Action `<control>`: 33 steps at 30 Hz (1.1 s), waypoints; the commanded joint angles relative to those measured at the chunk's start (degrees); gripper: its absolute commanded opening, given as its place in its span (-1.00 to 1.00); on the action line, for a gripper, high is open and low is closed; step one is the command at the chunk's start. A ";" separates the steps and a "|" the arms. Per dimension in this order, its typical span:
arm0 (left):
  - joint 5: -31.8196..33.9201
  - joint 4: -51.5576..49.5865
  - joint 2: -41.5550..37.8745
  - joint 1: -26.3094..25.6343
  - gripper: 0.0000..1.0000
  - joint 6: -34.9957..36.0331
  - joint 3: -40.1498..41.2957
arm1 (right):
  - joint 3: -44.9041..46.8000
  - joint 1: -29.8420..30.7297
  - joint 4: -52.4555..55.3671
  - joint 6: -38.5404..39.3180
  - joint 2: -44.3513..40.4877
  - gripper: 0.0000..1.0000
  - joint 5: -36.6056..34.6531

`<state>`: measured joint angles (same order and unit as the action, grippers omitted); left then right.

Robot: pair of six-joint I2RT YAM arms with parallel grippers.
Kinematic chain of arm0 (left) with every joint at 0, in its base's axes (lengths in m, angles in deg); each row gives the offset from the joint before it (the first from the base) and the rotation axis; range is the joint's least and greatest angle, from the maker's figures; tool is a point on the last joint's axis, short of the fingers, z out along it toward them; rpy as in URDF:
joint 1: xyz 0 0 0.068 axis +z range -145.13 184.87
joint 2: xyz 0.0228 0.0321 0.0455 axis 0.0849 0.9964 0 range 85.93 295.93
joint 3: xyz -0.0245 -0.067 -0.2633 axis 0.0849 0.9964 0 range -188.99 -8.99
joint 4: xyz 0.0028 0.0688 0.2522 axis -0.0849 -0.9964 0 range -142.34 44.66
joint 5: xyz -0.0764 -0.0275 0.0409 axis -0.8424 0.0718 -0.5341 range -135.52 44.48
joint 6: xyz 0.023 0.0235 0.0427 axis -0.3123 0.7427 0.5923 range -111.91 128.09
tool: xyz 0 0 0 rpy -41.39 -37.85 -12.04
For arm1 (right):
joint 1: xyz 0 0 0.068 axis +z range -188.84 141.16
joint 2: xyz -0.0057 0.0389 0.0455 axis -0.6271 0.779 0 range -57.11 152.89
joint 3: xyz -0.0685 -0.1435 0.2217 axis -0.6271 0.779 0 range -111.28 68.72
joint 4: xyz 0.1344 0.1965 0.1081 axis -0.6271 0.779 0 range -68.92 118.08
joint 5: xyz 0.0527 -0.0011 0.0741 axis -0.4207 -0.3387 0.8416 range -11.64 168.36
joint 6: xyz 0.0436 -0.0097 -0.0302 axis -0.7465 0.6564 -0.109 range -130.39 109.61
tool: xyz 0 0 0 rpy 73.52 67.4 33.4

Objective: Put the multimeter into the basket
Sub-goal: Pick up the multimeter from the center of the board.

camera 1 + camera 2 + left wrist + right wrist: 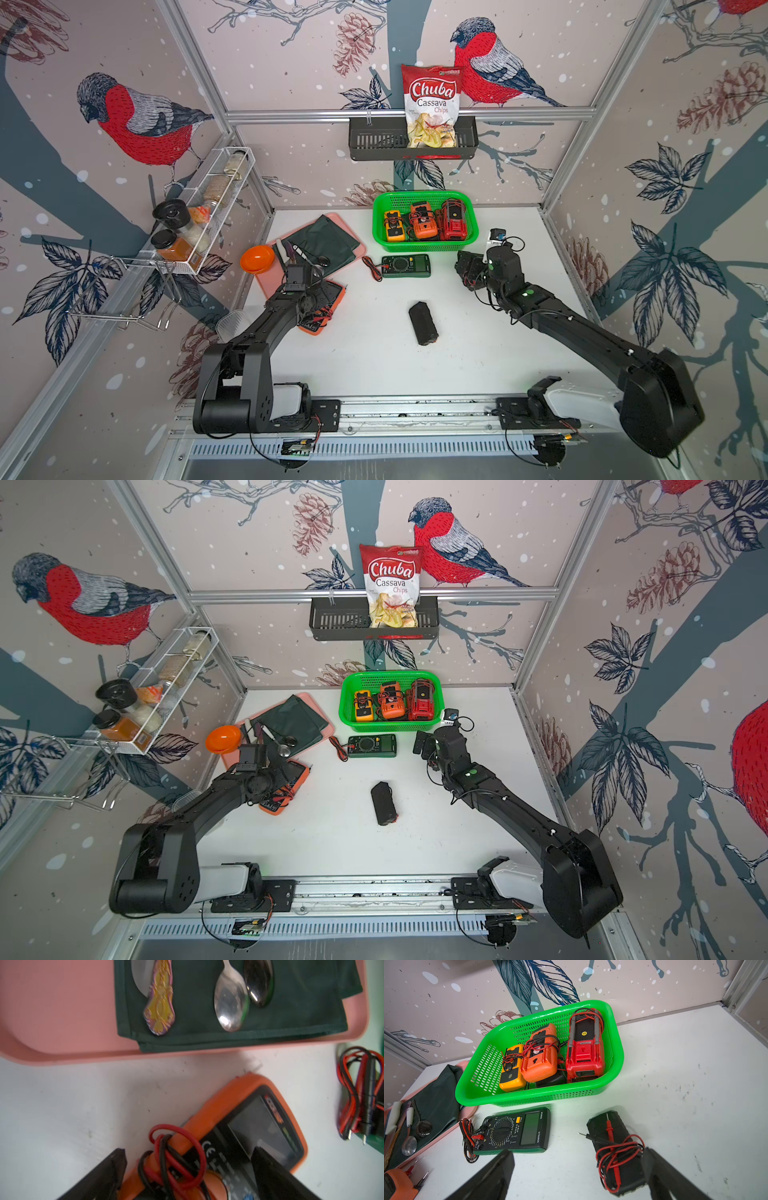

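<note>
Orange meter (239, 1136) sits slantwise between the spread jaws of the left pincer (189, 1152), well off the basket (424, 246). Spread too, the right pincer (578, 1152) hangs over a black meter (612, 1124) lying lengthwise between its jaws, basket just ahead, so right's closer imo.

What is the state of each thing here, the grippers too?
basket: on the table, three multimeters inside.
green multimeter: outside the basket, face up.
left gripper: open, over the orange multimeter.
orange multimeter: flat on the table, face up.
right gripper: open, empty.
black multimeter: on the table, leads wrapped round it.
chips bag: upright in the shelf.
</note>
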<state>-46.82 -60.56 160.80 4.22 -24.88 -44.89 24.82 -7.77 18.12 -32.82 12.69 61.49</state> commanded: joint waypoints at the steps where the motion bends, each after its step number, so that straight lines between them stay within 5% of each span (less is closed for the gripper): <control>1: -6.33 0.55 -2.36 0.16 0.95 -1.04 1.23 | -0.48 -0.03 -2.04 -0.27 0.02 1.00 -1.07; 8: -9.36 0.92 -6.85 -0.33 0.96 -2.36 4.95 | -0.81 -0.04 -3.05 -0.16 0.69 1.00 -0.73; 18: 3.73 -5.80 -2.00 -7.98 0.96 0.39 -1.21 | -1.91 0.05 -3.01 0.03 1.65 1.00 0.25; 33: 12.67 -10.72 9.79 -14.77 0.97 4.12 -9.77 | -1.93 0.24 -3.80 0.37 1.35 1.00 0.73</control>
<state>-38.21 -67.03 169.34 -9.66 -22.63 -54.00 23.29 -7.61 16.79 -32.76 14.18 61.97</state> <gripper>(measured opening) 0.982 0.999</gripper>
